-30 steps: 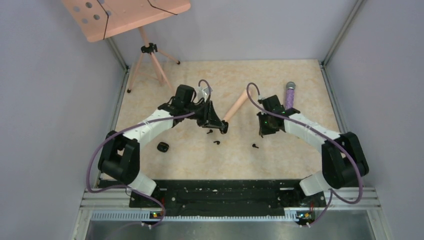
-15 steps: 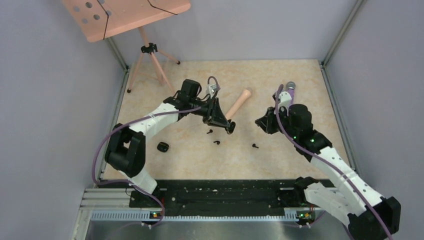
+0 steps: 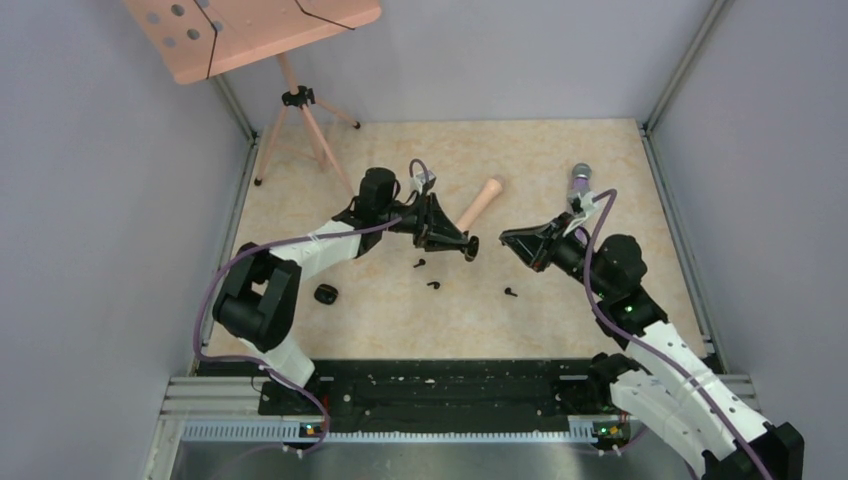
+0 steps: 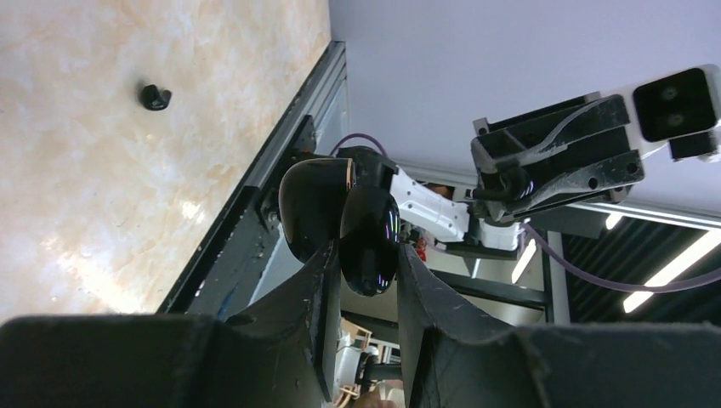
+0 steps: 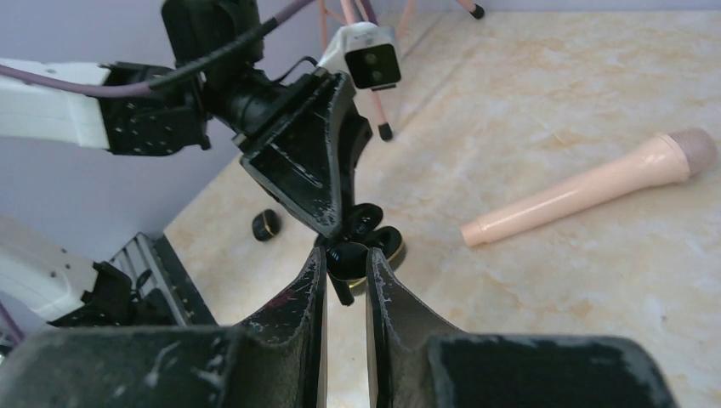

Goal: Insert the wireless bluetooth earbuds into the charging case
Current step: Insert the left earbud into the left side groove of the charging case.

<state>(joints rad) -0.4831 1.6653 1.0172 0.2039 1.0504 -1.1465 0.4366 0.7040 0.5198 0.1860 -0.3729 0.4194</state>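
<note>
Nearest, black rounded lump [image 3: 325,294] lies on counter [image 3: 560,320] beside left arm. Further in, small black earbuds [image 3: 511,293] lie loose on counter: one near right gripper [image 5: 344,257], two near left gripper [image 3: 462,247]. Left gripper clamps charging case [image 4: 366,242], lid open, lifted off counter. Right gripper faces it, tips just beside case, fingers almost closed. Small black piece sits at tips; cannot tell whether gripped. Beyond, pink stick [image 3: 478,203], grey-topped purple microphone, tripod [image 3: 298,100] at back.
</note>
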